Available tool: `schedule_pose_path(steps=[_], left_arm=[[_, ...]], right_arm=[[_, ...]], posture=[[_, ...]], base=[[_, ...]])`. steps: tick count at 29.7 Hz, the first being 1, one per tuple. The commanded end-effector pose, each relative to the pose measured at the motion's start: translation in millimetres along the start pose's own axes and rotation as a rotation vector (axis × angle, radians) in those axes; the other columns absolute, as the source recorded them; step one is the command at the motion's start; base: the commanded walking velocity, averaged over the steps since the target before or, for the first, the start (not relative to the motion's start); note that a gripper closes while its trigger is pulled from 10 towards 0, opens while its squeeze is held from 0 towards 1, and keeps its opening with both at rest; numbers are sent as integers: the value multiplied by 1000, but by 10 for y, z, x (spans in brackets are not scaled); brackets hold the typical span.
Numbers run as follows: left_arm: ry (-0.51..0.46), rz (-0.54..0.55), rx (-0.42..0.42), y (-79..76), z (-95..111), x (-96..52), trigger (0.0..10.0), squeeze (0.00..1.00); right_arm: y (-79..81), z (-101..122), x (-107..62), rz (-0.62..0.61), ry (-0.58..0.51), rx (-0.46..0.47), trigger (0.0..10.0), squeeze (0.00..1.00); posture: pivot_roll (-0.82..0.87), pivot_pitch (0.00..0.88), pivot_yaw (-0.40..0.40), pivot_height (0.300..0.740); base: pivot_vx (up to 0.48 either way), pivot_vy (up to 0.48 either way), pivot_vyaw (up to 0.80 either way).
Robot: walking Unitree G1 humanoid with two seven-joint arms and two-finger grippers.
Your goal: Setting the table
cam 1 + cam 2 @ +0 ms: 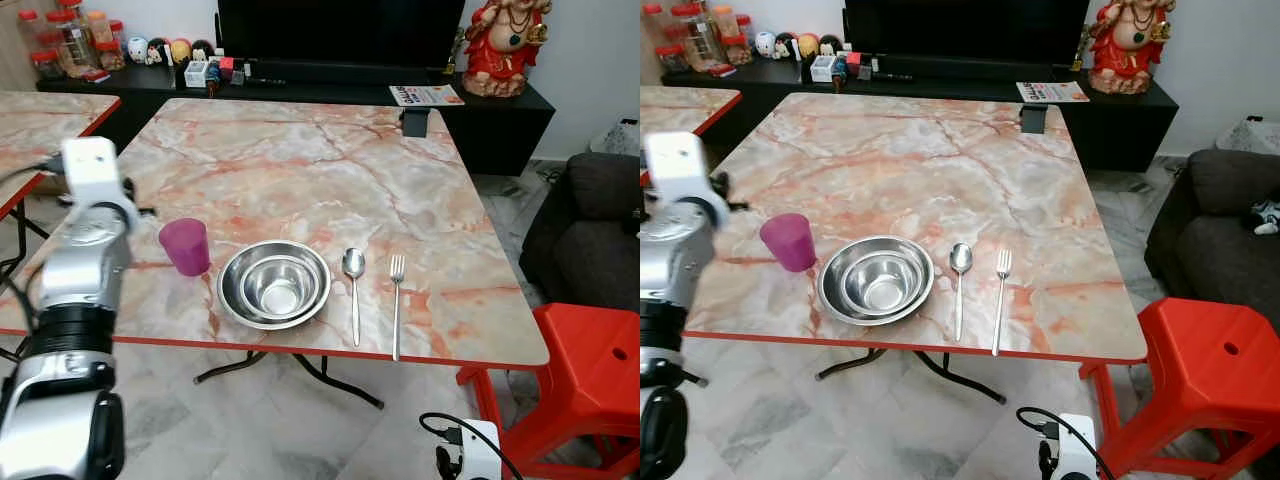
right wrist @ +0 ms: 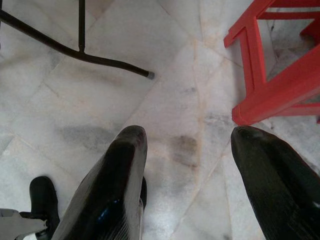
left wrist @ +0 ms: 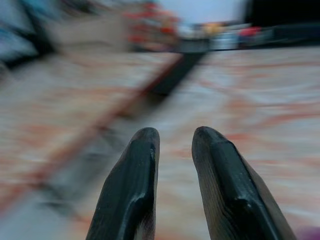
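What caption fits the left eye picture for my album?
Pink cup, nested bowls, spoon and fork lined up on the marble table.

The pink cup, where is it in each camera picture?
Left eye view: pink cup near the table's front edge, left of the steel bowls.
Right eye view: same spot, further left in the picture.
Left wrist view: too blurred to tell.
Right wrist view: not there, floor.
Shared landmark: the bowls.
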State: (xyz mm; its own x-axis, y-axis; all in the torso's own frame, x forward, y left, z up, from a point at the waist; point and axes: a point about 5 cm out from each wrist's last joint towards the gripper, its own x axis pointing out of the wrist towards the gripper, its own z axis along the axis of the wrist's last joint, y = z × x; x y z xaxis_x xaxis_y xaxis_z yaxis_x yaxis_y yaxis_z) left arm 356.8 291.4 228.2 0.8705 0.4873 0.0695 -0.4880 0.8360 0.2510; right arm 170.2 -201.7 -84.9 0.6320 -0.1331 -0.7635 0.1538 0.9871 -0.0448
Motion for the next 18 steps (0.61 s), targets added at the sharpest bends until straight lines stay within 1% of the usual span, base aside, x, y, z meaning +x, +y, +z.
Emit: schedule_pose_path(steps=[1,2,3,5,6,7,9,10,11,12,13,14,16,18], left_arm=[[-21,94,123,139,-78,-12,10000,0],[-21,94,123,139,-78,-12,10000,0],[-13,115,137,189,-122,-12,10000,0],[9,166,231,325,-265,-19,10000,0],[23,212,356,438,-411,-38,10000,0],[24,222,394,463,-450,-45,10000,0],[60,233,491,517,-615,-70,10000,0],[76,239,519,539,-682,-82,10000,0],[100,247,527,566,-763,-100,10000,0],[169,257,555,621,-975,-162,10000,0],[197,261,568,644,-1063,-194,10000,0],[258,268,596,696,-1246,-277,10000,0],[293,267,606,717,-1345,-329,10000,0],[379,287,654,790,-1634,-502,10000,0]], right_arm=[[5,8,4,-5,2,6,10000,0],[5,8,4,-5,2,6,10000,0],[5,8,4,-6,2,7,10000,0],[0,-1,1,-7,4,7,10000,0],[-7,-6,-1,-8,5,5,10000,0],[-11,-6,-1,-9,5,5,10000,0],[-16,-5,-1,-11,4,4,10000,0],[-17,-4,-1,-11,3,4,10000,0],[-19,-5,-1,-12,4,4,10000,0],[-19,-5,-1,-12,5,4,10000,0],[-18,-5,-1,-11,5,4,10000,0],[-9,0,1,-10,2,6,10000,0],[-6,1,1,-10,1,7,10000,0],[-10,1,1,-10,1,8,10000,0]], posture=[[-11,0,-35,725],[-11,0,-35,725],[-10,0,-35,725],[-8,0,-35,725],[-8,0,-36,725],[-3,0,-37,725],[-2,0,-38,725],[-2,0,-37,725],[-2,0,-37,725],[-3,0,-37,725],[-3,0,-37,725],[-10,0,-32,725],[-10,0,-33,725],[-9,0,-34,725]], base=[[0,0,0],[0,0,0],[0,0,0],[0,0,0],[0,0,0],[0,0,0],[0,0,0],[0,0,0],[0,0,0],[0,0,0],[0,0,0],[0,0,0],[0,0,0],[0,0,0]])
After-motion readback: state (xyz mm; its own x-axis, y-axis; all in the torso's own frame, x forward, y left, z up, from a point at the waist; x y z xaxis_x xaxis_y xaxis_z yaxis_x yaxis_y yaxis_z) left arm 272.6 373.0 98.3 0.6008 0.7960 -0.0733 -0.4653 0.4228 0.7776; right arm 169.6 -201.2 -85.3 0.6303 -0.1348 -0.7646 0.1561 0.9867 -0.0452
